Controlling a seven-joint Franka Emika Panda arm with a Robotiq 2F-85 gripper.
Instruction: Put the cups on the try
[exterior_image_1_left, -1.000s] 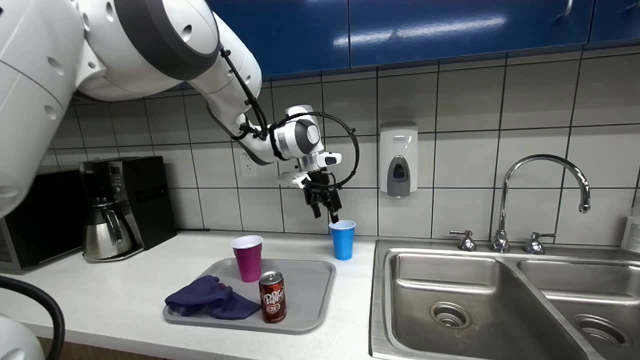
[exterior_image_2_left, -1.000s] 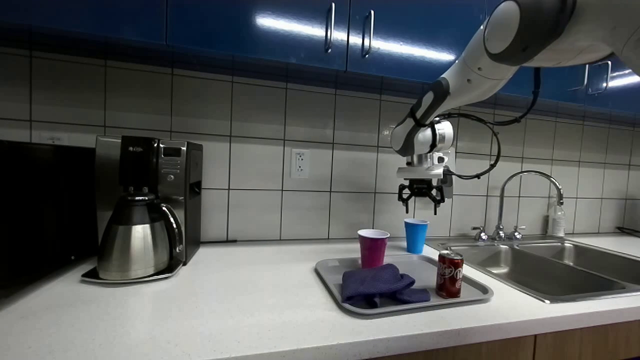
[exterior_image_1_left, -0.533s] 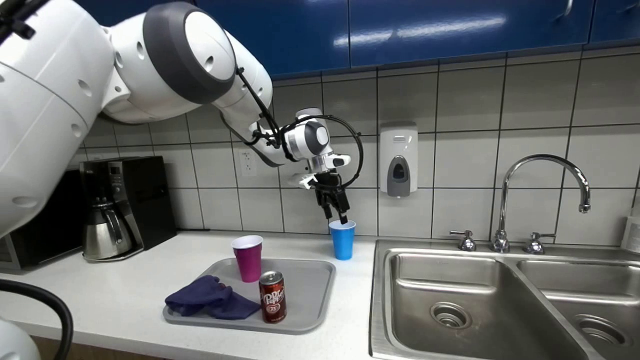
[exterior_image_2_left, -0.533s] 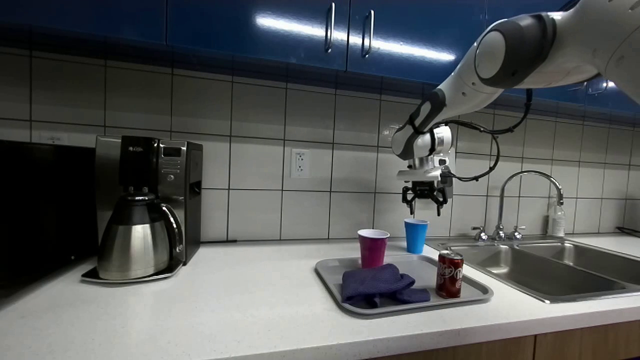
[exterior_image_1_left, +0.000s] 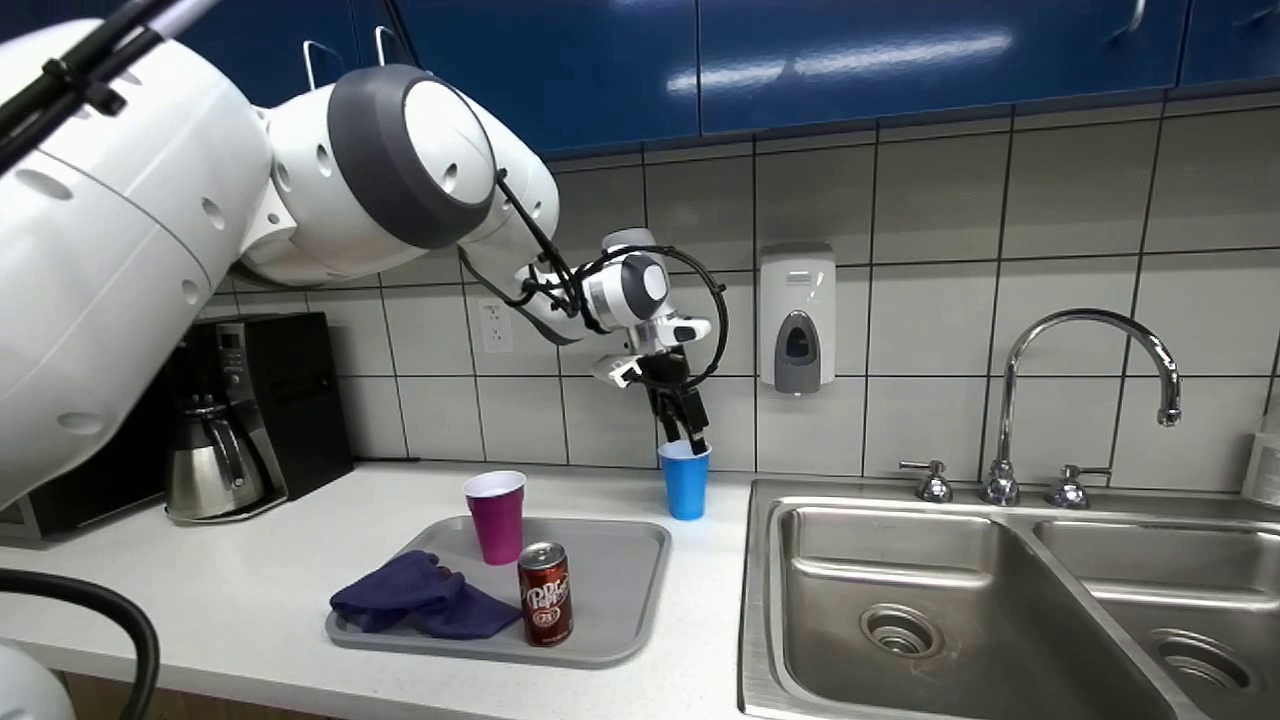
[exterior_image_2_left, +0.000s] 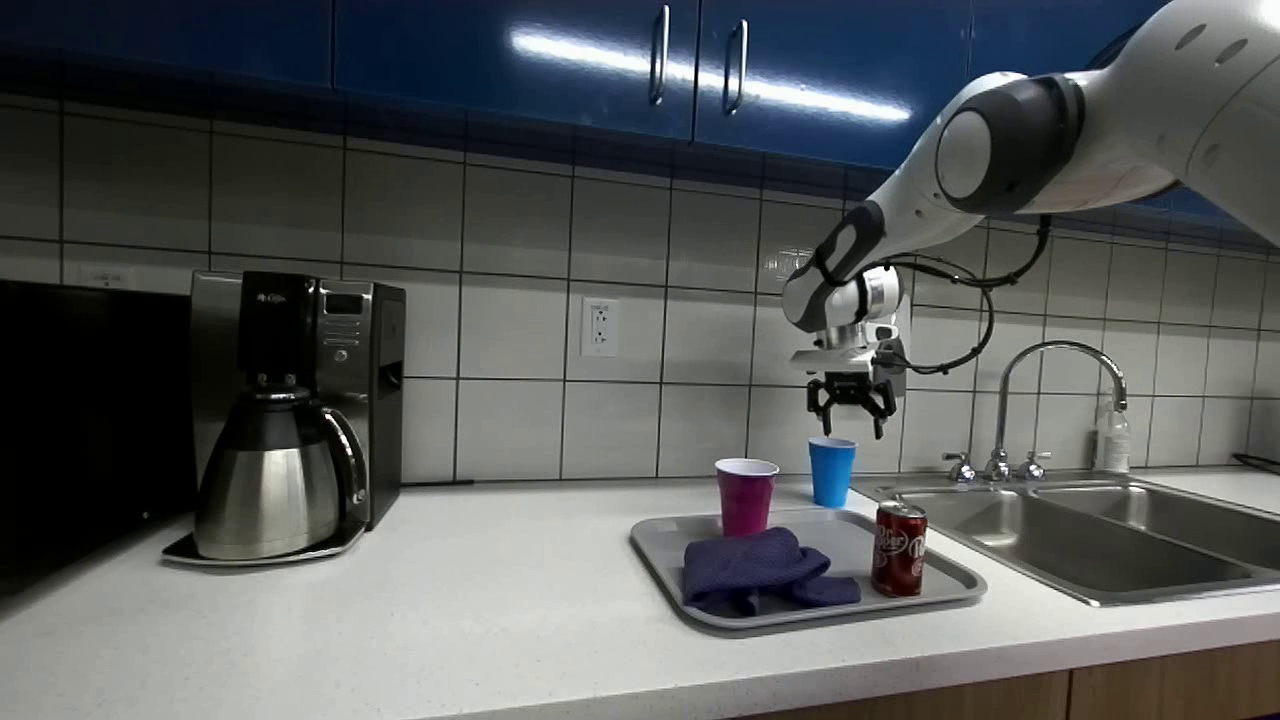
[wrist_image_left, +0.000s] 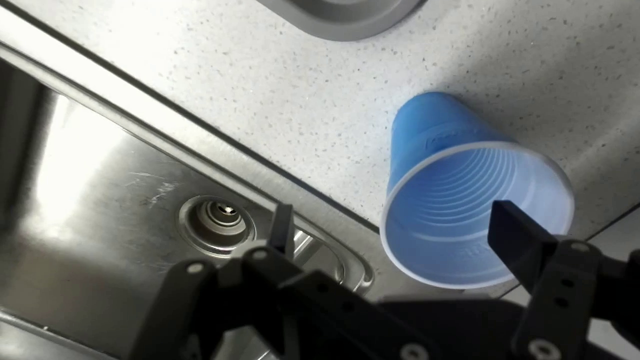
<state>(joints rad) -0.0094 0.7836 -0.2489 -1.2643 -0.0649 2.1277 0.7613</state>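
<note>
The purple cup (exterior_image_1_left: 497, 528) stands upright on the grey try (exterior_image_2_left: 850, 545), toward its back. Off the try, near the wall and the sink, the blue cup (exterior_image_2_left: 831, 474) is upright on the counter. My gripper (exterior_image_2_left: 852, 433) hangs just above the blue cup's rim, its jaws wide apart and holding nothing. In the wrist view one finger (wrist_image_left: 520, 240) overlaps the mouth of the blue cup (wrist_image_left: 430, 125), while the opposite finger (wrist_image_left: 282, 230) lies over the sink side. Whether the fingertip dips below the rim I cannot tell. A corner of the try (wrist_image_left: 350, 27) shows at the top there.
A red soda can (exterior_image_1_left: 546, 595) and a dark blue cloth (exterior_image_1_left: 425, 600) occupy the front of the try. Right beside the blue cup begins the steel sink (exterior_image_1_left: 760, 600) with its tap (exterior_image_1_left: 1010, 400). The tiled wall rises close behind, and a coffee maker (exterior_image_2_left: 290, 430) stands further along.
My gripper has come down and slightly to the right in the first exterior view, closer to the blue cup. The jaws stay wide; cups, can and cloth have not moved.
</note>
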